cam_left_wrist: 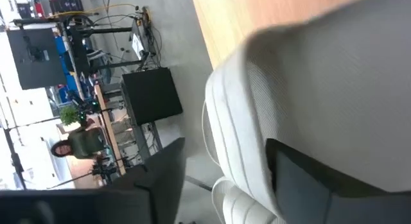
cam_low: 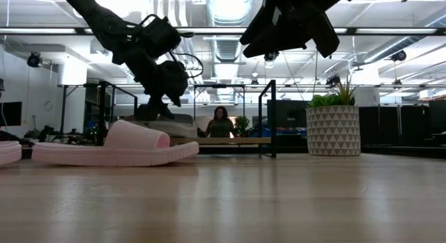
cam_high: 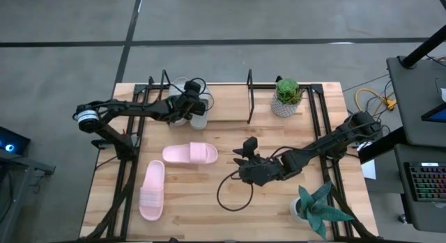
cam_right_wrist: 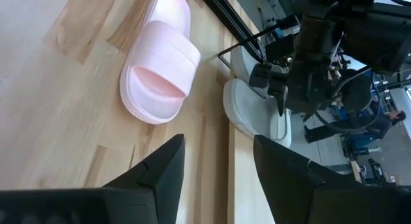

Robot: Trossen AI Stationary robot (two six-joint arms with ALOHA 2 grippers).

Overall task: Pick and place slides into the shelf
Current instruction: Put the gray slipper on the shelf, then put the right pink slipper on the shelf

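Grey slide (cam_high: 197, 118) sits at the shelf (cam_high: 249, 97), directly under the left gripper (cam_high: 189, 104), which is opening. Pink slides (cam_high: 190, 154) lie beside the spread, empty right gripper (cam_high: 244, 161).

The middle of the shelf (cam_high: 230, 122) lies open between its upright loops. Its left end is taken by the grey slides (cam_high: 197, 116) and the left pincer (cam_high: 189, 104). A potted plant (cam_high: 286, 97) stands beyond the right end. Two pink slides (cam_high: 190, 154) lie on the left worktop (cam_high: 195, 215).
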